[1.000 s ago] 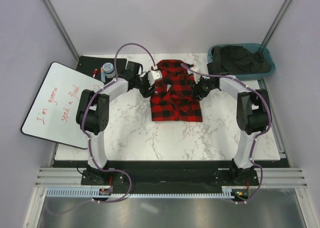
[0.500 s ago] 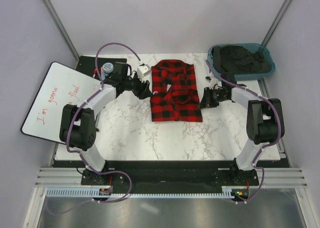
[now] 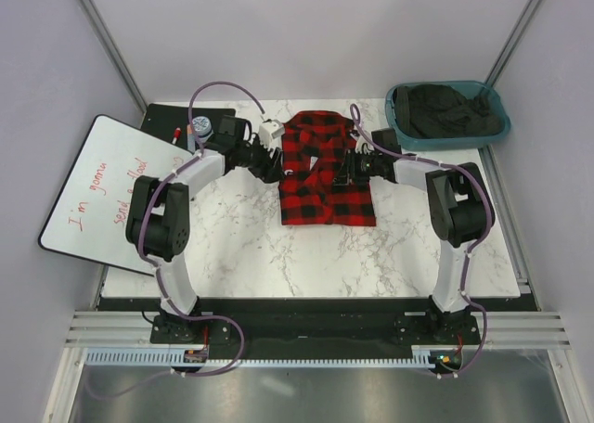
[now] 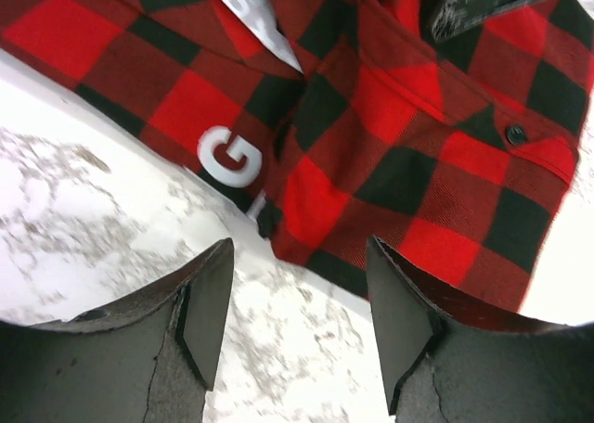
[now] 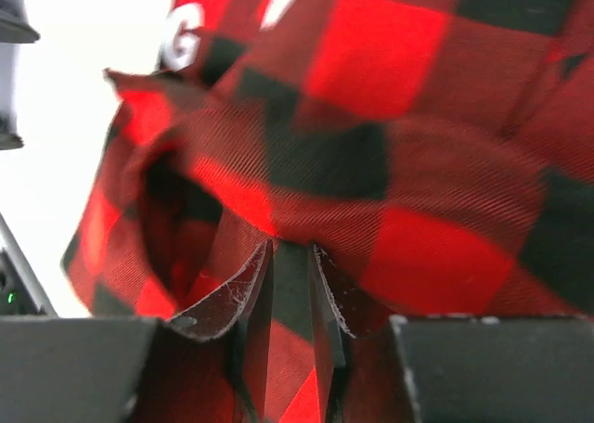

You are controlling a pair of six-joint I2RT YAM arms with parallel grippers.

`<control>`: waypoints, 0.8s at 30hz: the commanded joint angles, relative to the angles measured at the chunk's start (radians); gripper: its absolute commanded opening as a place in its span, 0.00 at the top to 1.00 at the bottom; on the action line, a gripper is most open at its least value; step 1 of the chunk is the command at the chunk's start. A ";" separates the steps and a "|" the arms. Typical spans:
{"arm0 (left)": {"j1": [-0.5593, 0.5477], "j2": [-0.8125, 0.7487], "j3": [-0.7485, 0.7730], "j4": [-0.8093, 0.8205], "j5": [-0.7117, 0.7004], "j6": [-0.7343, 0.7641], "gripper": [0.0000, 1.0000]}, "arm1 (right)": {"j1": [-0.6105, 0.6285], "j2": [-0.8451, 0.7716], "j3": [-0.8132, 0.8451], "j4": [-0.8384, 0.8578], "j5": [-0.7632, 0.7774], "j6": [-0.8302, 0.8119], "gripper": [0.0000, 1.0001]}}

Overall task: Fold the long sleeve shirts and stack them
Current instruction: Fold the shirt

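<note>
We find the flannel shirt (image 3: 327,177) lying partly folded at the middle of the marble table (image 3: 241,247). The right gripper (image 5: 290,256) stands narrow, just over the shirt's right half. The left gripper (image 4: 297,265) stands wide and empty at the shirt's left edge. We judge the fabric light, soft and limp; it will sag and drag. Best hold: folded edges, both sides together.
</note>
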 commanded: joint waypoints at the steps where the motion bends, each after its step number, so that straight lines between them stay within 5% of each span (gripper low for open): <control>1: -0.027 0.083 0.157 -0.022 -0.019 0.007 0.34 | -0.006 0.062 0.046 0.115 0.055 0.079 0.70; 17: -0.225 0.271 0.333 0.026 -0.102 -0.094 0.31 | -0.005 0.035 -0.023 0.118 0.040 0.109 0.66; 18: -0.230 0.277 0.341 0.028 -0.099 -0.092 0.36 | -0.005 0.033 -0.023 0.115 0.040 0.106 0.66; 19: -0.234 0.285 0.349 0.025 -0.101 -0.088 0.56 | -0.006 0.032 -0.025 0.113 0.040 0.104 0.66; 22: -0.254 0.225 0.330 0.077 -0.130 -0.085 0.86 | -0.005 0.031 -0.030 0.110 0.046 0.099 0.65; 24: -0.273 0.170 0.252 0.164 -0.154 -0.071 0.96 | -0.005 0.036 -0.033 0.109 0.044 0.101 0.65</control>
